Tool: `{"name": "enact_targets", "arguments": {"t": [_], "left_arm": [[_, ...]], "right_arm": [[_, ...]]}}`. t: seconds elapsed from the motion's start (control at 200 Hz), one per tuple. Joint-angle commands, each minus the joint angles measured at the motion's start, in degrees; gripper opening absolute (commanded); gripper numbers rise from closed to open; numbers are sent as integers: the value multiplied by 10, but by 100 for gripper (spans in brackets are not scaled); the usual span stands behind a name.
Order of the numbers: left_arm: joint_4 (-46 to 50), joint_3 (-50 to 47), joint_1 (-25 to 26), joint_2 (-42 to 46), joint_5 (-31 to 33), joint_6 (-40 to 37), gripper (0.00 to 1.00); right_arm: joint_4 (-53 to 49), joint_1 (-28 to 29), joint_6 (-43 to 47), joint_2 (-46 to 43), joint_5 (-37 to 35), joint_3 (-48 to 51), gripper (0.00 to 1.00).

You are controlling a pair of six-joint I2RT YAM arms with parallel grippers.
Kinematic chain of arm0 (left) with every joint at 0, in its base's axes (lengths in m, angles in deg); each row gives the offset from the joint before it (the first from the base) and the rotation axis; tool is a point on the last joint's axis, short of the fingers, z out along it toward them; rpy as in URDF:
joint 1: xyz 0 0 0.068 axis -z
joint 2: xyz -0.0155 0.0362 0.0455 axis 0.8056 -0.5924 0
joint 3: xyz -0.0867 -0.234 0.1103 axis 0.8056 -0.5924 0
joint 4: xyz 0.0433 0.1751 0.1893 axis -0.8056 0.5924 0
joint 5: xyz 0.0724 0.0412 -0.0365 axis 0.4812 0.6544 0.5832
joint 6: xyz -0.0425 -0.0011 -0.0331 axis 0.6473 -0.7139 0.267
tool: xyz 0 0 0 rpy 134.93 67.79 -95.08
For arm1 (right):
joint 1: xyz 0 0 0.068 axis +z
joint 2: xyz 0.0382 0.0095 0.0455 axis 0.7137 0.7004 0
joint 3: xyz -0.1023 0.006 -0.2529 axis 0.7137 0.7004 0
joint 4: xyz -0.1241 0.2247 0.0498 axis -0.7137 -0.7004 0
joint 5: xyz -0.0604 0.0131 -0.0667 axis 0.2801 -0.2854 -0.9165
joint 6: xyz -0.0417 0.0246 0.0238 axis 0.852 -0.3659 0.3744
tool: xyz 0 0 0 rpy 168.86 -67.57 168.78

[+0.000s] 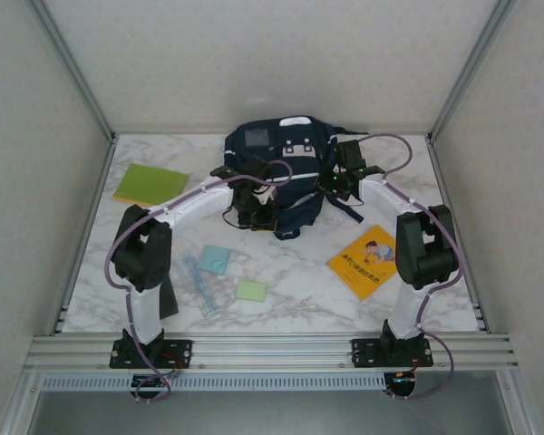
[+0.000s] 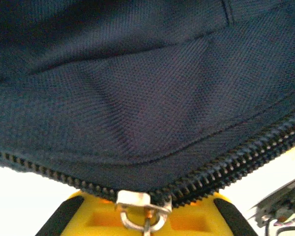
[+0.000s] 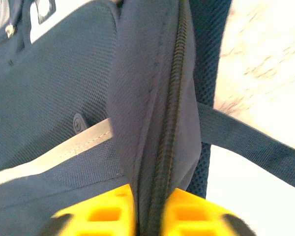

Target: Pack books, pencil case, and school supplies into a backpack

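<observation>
— Where is the backpack?
— At the back of the table, with a gripper on each side.
— What else is there?
— A green book far left and an orange book on the right. A blue pad, a green pad and sticks lie in front. The left arm hides part of the black case.
— And the grippers?
— The left gripper pinches the zip pull. A fold of the backpack sits between the right gripper fingers. I cannot tell if it is squeezing.

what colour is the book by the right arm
Orange-yellow book, dark print; top external view shows it best.
</observation>
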Motion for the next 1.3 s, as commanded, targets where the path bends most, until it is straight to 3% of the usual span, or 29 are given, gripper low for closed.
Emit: {"name": "enact_targets", "arguments": {"t": [0.0,0.045,0.14,0.355,0.646,0.681,0.721,0.811,1.096,1.296], "left_arm": [[14,62,14,-33,-34,40,0],[13,89,19,-45,-35,43,0],[15,129,25,-67,-38,47,0],[17,147,31,-83,-37,56,0],[4,114,42,-67,-32,75,0],[2,112,43,-65,-32,76,0],[2,109,45,-64,-32,76,0],[4,100,45,-59,-26,74,0],[126,21,-10,-28,33,-11,0],[172,-46,-60,15,71,-46,0]], "right_arm": [[-7,-24,9,-44,-72,-18,52],[-19,-25,2,-67,-69,-6,63],[-42,-26,-21,-119,-54,29,75],[73,-16,-159,-180,76,162,78],[218,29,-295,-129,115,236,81],[237,32,-309,-117,114,245,75],[266,33,-323,-105,111,258,60],[282,31,-323,-93,82,274,0],[169,24,-183,-139,-34,257,0],[134,22,-115,-153,-71,244,0]]}}
